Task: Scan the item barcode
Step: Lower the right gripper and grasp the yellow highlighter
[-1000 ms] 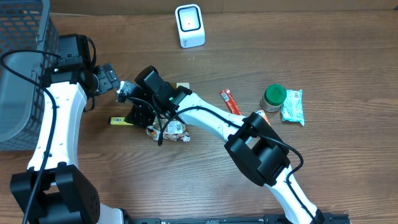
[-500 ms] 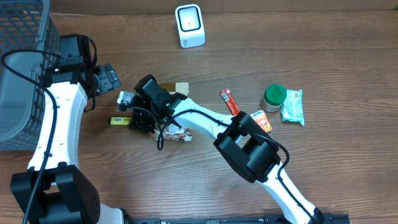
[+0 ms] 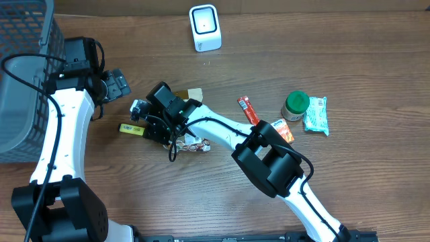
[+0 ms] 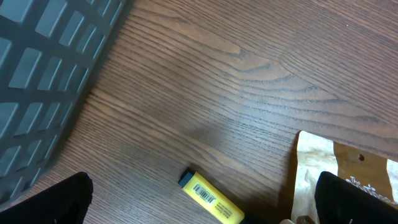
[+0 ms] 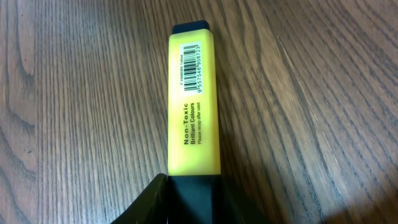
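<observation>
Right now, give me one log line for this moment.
left gripper open, empty | right gripper at highlighter dark end, grip unconfirmed | barcode face-up

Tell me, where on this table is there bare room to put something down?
Bare wood lies between the white scanner and the green-lidded jar. It's crowded around the yellow highlighter and the snack packet under the right arm.

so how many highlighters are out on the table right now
1: the yellow highlighter lies left of centre, its dark end at the right tool. Another could be hidden under the right arm.
</observation>
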Controlling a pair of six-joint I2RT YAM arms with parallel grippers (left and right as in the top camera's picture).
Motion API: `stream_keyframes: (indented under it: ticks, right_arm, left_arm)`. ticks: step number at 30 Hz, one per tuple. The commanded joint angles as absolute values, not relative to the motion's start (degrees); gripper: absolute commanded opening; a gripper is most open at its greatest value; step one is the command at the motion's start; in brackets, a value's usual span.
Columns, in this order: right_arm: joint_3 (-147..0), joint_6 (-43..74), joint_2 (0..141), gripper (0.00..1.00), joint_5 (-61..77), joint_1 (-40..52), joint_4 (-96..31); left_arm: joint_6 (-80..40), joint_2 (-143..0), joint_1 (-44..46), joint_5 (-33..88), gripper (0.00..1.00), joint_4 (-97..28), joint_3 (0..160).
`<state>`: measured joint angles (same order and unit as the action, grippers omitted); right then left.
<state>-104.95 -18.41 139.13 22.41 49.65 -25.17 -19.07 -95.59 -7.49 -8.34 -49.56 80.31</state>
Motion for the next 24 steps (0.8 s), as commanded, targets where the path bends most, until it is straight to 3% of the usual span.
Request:
stream_keyframes:
  ticks: [1,4,10,14,17,21,24]
  right_arm:
    - [-104.3,-17.7,139.9,0.27,21.5,51.3,-25.8]
    - [-104.3,-17.8,139.9,0.27,17.9,52.6,-26.4]
    - [-104.3,-18.5,139.9,0.40,4.1,56.4,-24.4]
    - [-104.3,-18.5,139.9,0.40,-1.6,57.8,-23.6]
    - [-104.3,-18.4,139.9,0.36,-1.4,57.8,-25.4]
    - [-104.3,-17.3,139.9,0.20,-1.5,57.8,-28.7]
    - [-104.3,-14.4,139.5,0.18,-1.5,57.6,-29.8]
  left_arm:
    - [-18.0,-94.8,-7.1,-7.9,1.00,-49.5,81.1]
    - [-18.0,-94.8,-7.1,-7.9,1.00,-49.5,81.1]
    - [-18.0,-94.8,-7.1,-7.9,1.00,-49.5,81.1]
    - [-18.0,-94.8,-7.1,-7.9,1.00,-49.5,81.1]
    - [-18.0,-94.8,-7.1,-7.9,1.00,-49.5,81.1]
    - [-18.0,-94.8,-7.1,-7.9,1.00,-49.5,81.1]
    - [-18.0,-94.8,-7.1,-7.9,1.00,-49.5,81.1]
